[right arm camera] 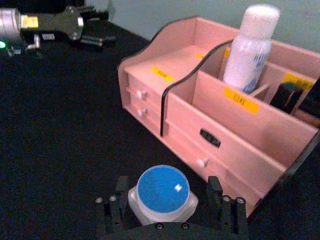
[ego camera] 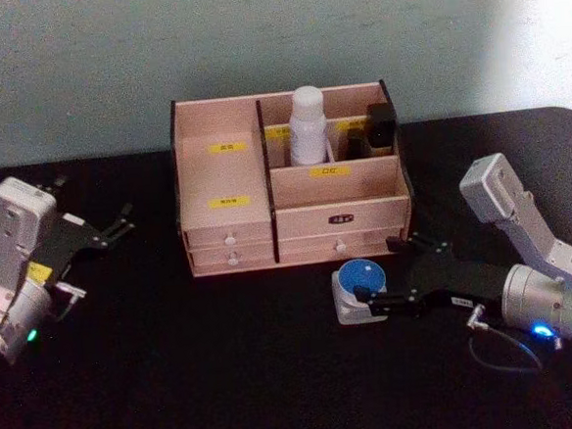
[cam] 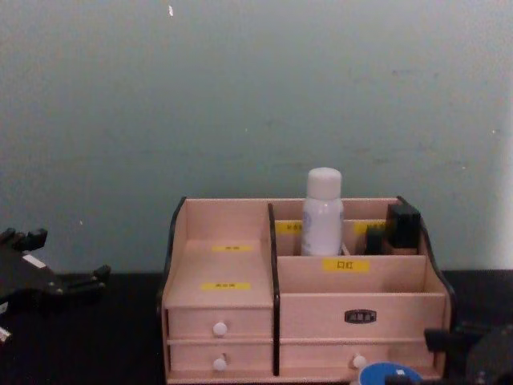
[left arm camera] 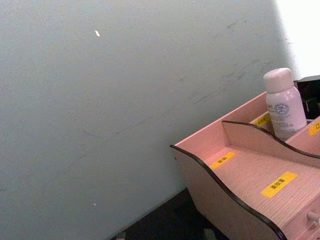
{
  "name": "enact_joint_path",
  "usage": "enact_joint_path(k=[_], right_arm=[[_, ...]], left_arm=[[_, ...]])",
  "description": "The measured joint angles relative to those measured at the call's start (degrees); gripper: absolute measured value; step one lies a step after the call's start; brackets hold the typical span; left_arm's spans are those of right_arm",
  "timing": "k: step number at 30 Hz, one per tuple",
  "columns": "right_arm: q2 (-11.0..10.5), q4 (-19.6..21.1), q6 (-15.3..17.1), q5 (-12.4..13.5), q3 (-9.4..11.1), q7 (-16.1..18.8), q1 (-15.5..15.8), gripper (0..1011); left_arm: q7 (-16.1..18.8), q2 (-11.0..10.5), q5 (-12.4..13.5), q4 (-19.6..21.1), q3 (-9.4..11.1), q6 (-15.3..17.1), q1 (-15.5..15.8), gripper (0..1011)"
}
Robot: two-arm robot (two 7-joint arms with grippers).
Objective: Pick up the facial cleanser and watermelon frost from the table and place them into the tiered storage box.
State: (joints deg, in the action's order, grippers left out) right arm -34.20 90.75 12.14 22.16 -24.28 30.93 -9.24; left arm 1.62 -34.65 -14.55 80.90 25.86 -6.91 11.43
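The watermelon frost, a small squat white jar with a round blue lid [right arm camera: 163,194], sits on the black table [right arm camera: 60,130] squarely between the jaws of the right gripper [right arm camera: 167,185]. The jaws stand spread with a sliver of gap at each side, not clamped. We judge the jar light, rigid and slick, so we would pinch the white body below the lid. Just beyond the jaw tips rises the drawer front of the light wooden tiered storage box [right arm camera: 240,132], so the jar must lift clear of its dark-edged rim. The white facial cleanser bottle [right arm camera: 248,47] stands in a rear compartment. The left gripper [ego camera: 120,224] waits well off, jaws apart.
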Motion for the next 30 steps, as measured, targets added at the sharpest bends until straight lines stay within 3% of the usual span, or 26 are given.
enact_joint_path(k=[13,30], right_arm=[[-0.5,-1.4,0.5,0.2,-1.7,-0.4,-0.3,1000],[0.7,-3.0,0.5,0.0,-2.7,-0.9,-1.5,1000]], left_arm=[[0.0,0.0,0.0,0.0,0.0,0.0,0.0,1001],[0.0,0.0,0.0,0.0,0.0,0.0,0.0,1001]])
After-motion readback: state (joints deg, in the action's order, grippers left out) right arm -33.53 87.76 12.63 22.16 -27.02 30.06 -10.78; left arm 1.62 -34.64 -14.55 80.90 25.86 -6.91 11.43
